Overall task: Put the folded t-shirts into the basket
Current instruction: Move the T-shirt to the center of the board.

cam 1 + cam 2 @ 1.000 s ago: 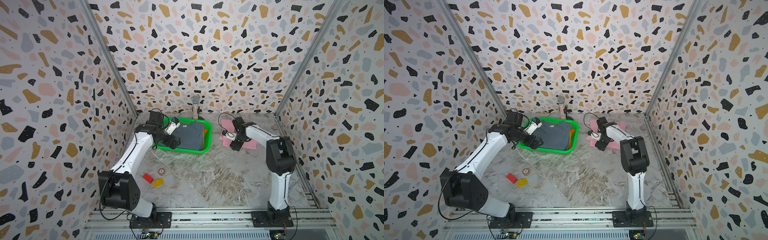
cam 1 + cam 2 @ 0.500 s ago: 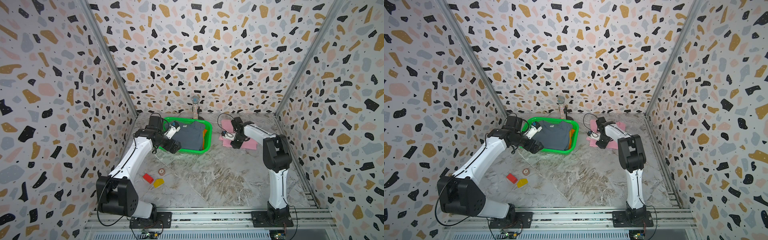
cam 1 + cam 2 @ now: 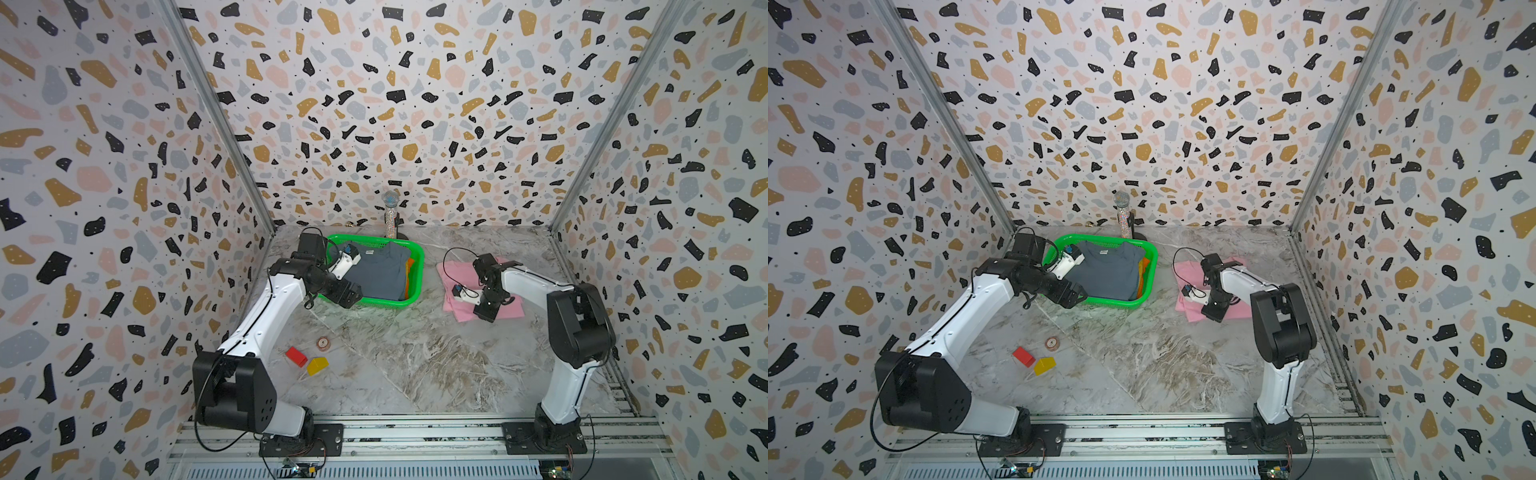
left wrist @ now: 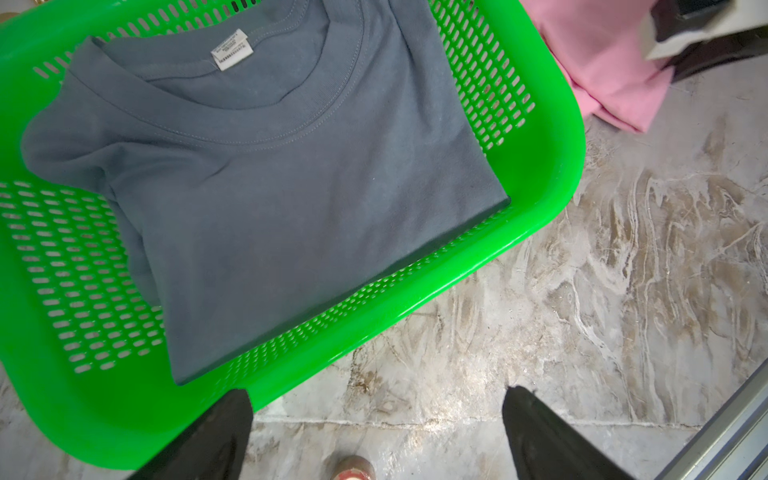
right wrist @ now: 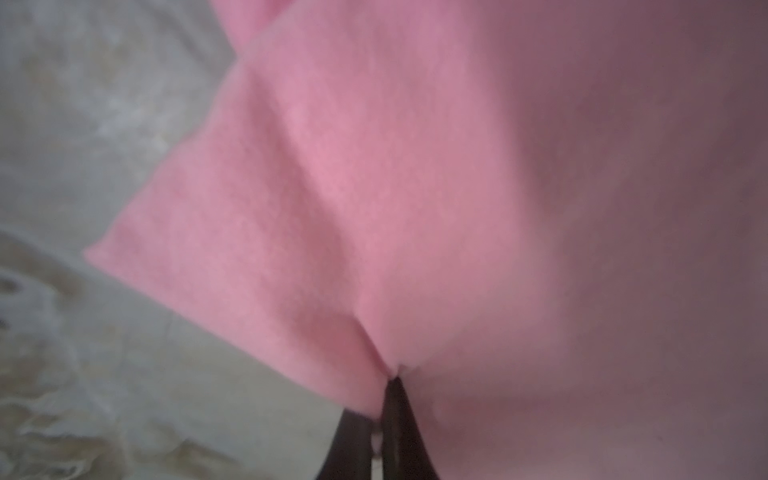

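Observation:
The green basket (image 3: 382, 302) (image 3: 1113, 302) (image 4: 540, 187) stands at the back left of the table. A grey-blue folded t-shirt (image 3: 378, 272) (image 3: 1106, 272) (image 4: 291, 208) lies on top inside it, with an orange one (image 3: 410, 270) (image 3: 1144, 272) showing at its right edge. The pink t-shirt (image 3: 451, 276) (image 3: 1190, 309) (image 4: 602, 62) (image 5: 374, 187) lies on the table right of the basket. My right gripper (image 3: 486, 316) (image 3: 1214, 316) (image 5: 388, 382) is shut on the pink shirt's front edge, with cloth puckered at its tips. My left gripper (image 3: 349, 295) (image 3: 1073, 295) (image 4: 374, 399) hangs open and empty over the basket's front left corner.
A glittery microphone (image 3: 390, 212) stands at the back wall behind the basket. A red block (image 3: 296, 356), a yellow block (image 3: 317, 365) and a small round disc (image 3: 323, 342) lie near the front left. Patterned walls close in three sides.
My right gripper's jaws have closed on the pink shirt's edge. My left gripper has drawn back a little from the basket toward the front, still open.

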You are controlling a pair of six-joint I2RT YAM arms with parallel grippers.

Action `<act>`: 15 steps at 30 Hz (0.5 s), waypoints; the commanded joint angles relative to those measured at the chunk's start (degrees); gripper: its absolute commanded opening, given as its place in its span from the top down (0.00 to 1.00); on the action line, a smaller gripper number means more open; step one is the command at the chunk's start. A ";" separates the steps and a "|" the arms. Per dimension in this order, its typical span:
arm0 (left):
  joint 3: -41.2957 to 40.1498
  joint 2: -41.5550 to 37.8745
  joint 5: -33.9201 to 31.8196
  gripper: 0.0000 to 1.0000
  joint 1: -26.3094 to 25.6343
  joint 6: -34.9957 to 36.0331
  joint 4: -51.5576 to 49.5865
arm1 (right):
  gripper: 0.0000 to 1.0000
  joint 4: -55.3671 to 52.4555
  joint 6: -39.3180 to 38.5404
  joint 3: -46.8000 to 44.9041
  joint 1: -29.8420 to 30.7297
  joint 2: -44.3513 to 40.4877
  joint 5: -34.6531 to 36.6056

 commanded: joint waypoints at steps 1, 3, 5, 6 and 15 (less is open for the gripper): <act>-0.78 -1.23 0.21 0.04 0.23 0.29 0.78 | 0.97 -7.54 -1.76 -7.48 2.94 -7.06 -4.95; -0.96 -1.62 -0.01 0.04 0.39 0.41 0.92 | 0.97 -9.00 -3.05 -12.23 5.37 -11.08 -7.35; -1.05 -2.00 -0.30 0.04 0.48 0.44 1.16 | 0.97 -10.15 -3.74 -15.92 8.67 -14.43 -10.23; -1.13 -2.14 -0.47 0.04 0.57 0.41 1.23 | 0.97 -10.46 -3.76 -17.10 10.76 -15.43 -11.60; -1.27 -2.59 -2.89 0.04 1.52 0.54 1.33 | 1.00 -7.59 -1.11 -11.36 28.46 -8.93 -14.27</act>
